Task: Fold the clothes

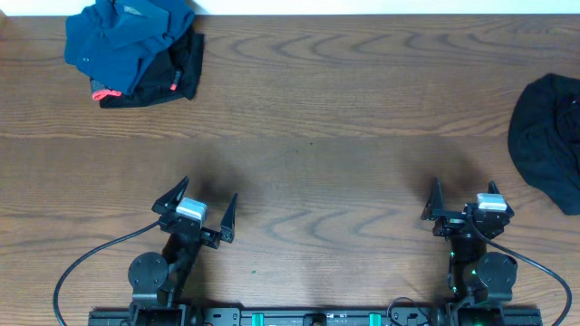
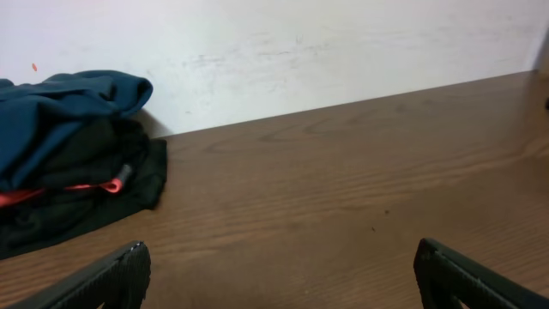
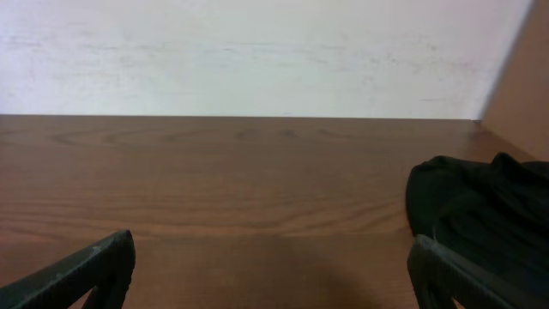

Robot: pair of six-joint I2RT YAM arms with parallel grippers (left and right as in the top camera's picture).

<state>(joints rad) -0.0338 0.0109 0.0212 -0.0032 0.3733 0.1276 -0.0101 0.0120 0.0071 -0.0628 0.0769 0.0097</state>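
A pile of clothes, a blue garment [image 1: 127,36] over a black one with red trim [image 1: 177,72], lies at the table's far left corner. It also shows in the left wrist view [image 2: 69,146]. A crumpled black garment [image 1: 548,136] lies at the right edge, and shows in the right wrist view [image 3: 480,215]. My left gripper [image 1: 204,204] [image 2: 279,266] is open and empty near the front edge, left of centre. My right gripper [image 1: 467,204] [image 3: 274,266] is open and empty near the front edge, at the right.
The brown wooden table [image 1: 317,109] runs to a white wall [image 2: 300,43] at the back. A brown side panel [image 3: 523,86] stands at the far right. Cables [image 1: 82,263] trail from the arm bases at the front edge.
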